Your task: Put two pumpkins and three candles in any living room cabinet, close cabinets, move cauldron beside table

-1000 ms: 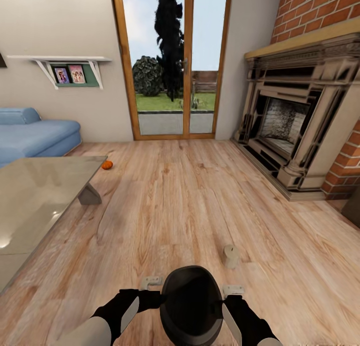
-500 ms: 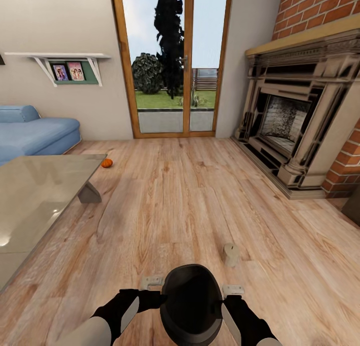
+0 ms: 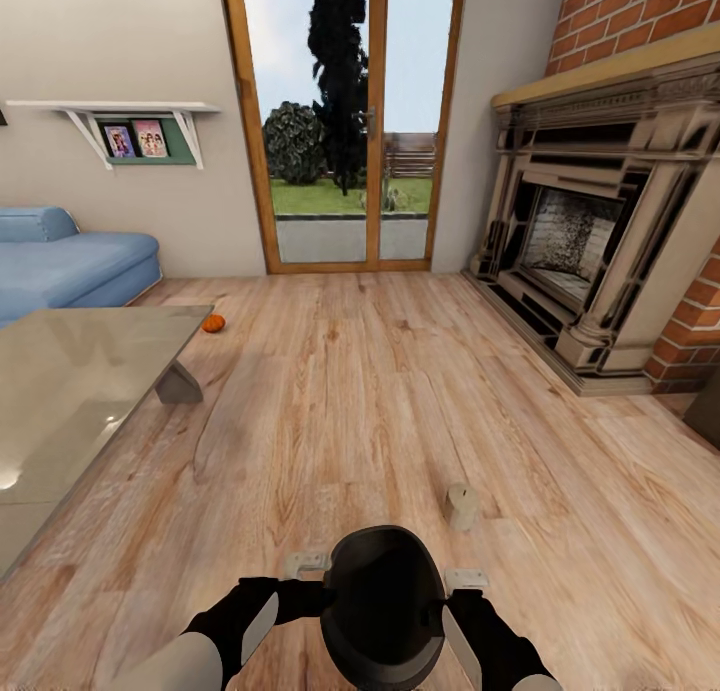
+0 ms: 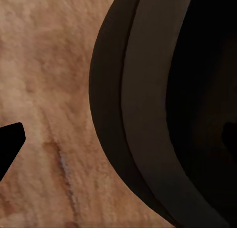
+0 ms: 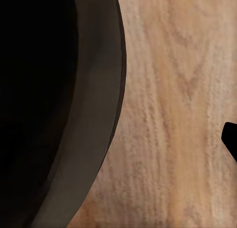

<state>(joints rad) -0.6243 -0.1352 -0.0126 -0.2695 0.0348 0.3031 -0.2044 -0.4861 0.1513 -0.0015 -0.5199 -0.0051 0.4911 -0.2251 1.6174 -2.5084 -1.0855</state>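
You held the cauldron (image 3: 383,611) between both grippers, left (image 3: 302,563) and right (image 3: 466,578); jaw states could not be told. The table (image 3: 80,391) lay ahead-left, nearer your left arm.

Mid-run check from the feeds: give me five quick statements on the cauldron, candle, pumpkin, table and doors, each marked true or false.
1. The cauldron sits between both arms, one gripper on each side. True.
2. A candle stands on the wooden floor just ahead of the cauldron. True.
3. The pumpkin rests on top of the table. False: it lies on the floor past the table's far corner.
4. The cauldron has a candle inside. False: its mouth looks dark and empty.
5. The glass doors face a garden. True.
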